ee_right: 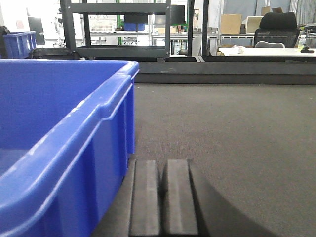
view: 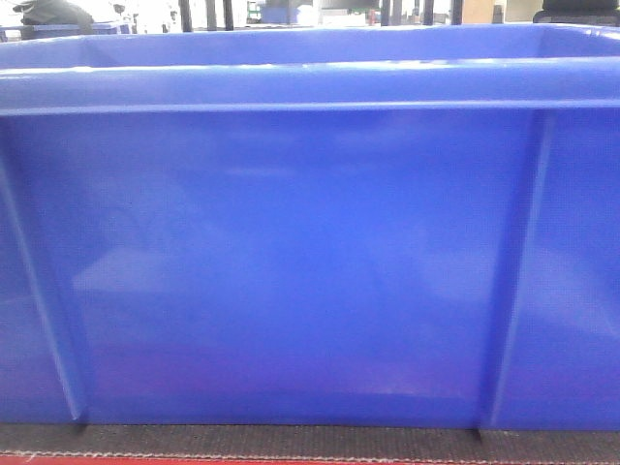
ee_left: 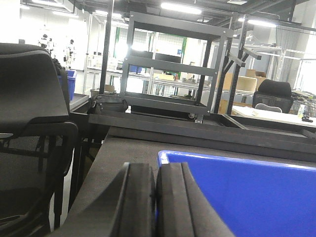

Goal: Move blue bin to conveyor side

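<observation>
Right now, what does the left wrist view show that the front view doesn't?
Left wrist only: the left end effector, shut on nothing beside the blue bin; a dark shelf rack; a black chair.

Front only: the bin's full side wall with vertical ribs, and the thin red edge under the conveyor.

Both: the bin standing on the conveyor.
</observation>
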`<state>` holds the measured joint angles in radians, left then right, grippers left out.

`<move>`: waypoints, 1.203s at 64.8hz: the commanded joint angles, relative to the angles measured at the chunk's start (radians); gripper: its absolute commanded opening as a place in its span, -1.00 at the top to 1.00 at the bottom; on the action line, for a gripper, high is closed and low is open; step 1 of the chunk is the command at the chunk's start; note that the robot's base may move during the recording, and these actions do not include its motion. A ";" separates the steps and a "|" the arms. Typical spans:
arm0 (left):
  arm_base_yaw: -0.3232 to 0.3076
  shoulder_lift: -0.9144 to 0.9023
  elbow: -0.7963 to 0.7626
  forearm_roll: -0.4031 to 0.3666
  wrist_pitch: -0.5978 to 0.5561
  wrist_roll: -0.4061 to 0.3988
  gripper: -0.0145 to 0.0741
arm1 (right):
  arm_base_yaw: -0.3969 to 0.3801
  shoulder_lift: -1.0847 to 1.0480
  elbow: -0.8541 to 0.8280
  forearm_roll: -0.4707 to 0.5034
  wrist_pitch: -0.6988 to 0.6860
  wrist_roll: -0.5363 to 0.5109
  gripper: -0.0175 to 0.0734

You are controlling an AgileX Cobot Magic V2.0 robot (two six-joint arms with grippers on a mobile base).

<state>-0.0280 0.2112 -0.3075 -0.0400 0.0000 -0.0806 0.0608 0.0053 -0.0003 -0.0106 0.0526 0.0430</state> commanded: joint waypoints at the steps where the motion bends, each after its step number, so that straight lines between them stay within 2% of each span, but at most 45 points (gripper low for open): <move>1: 0.005 -0.004 0.003 0.003 -0.018 0.001 0.65 | -0.007 -0.005 0.000 0.025 -0.026 -0.034 0.81; 62: 0.005 -0.004 0.006 0.003 -0.009 0.001 0.65 | -0.007 -0.005 0.000 0.025 -0.038 -0.034 0.81; 66: 0.005 -0.006 0.035 0.033 -0.007 0.001 0.65 | -0.007 -0.005 0.000 0.025 -0.038 -0.034 0.81; 72: 0.005 -0.027 0.114 0.118 -0.009 0.001 0.65 | -0.007 -0.005 0.000 0.025 -0.038 -0.034 0.81; 78: 0.005 -0.080 0.200 0.137 -0.009 0.001 0.65 | -0.007 -0.005 0.000 0.025 -0.038 -0.034 0.81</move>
<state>-0.0280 0.1701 -0.1618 0.0678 0.0000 -0.0806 0.0608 0.0053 -0.0003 0.0164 0.0399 0.0167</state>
